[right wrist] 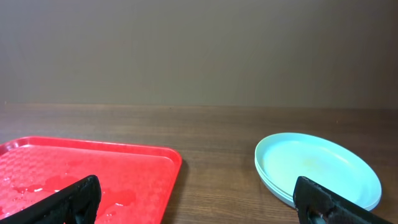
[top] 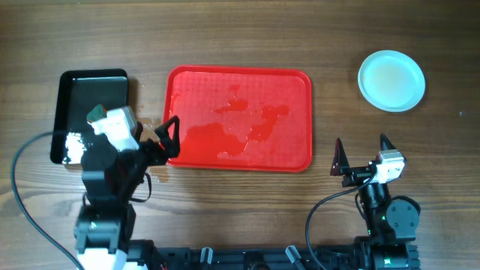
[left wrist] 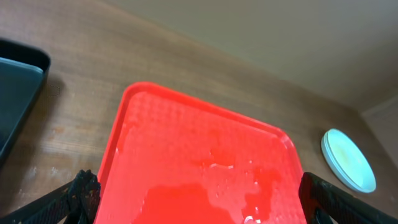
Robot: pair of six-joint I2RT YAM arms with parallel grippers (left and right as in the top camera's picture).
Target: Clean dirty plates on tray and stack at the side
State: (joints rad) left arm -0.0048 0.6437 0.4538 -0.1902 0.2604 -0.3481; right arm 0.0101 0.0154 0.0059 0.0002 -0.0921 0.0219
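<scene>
The red tray [top: 238, 120] lies at the table's centre with wet patches on it and no plates. The pale plates [top: 391, 80] sit stacked on the wood at the far right. My left gripper [top: 166, 139] hovers at the tray's left edge, open and holding nothing. In the left wrist view the tray [left wrist: 199, 155] fills the space ahead of the left gripper [left wrist: 198, 196], and the plates [left wrist: 348, 160] show at the right. My right gripper [top: 361, 154] is open near the tray's front right corner. In its view, the right gripper [right wrist: 196, 196] frames bare wood between the tray [right wrist: 87, 168] and the plates [right wrist: 317, 165].
A glossy black tray [top: 90, 94] lies left of the red one, with white glare in its near corner. A corner of the black tray [left wrist: 18, 93] shows in the left wrist view. Cables run along the front edge by both arm bases.
</scene>
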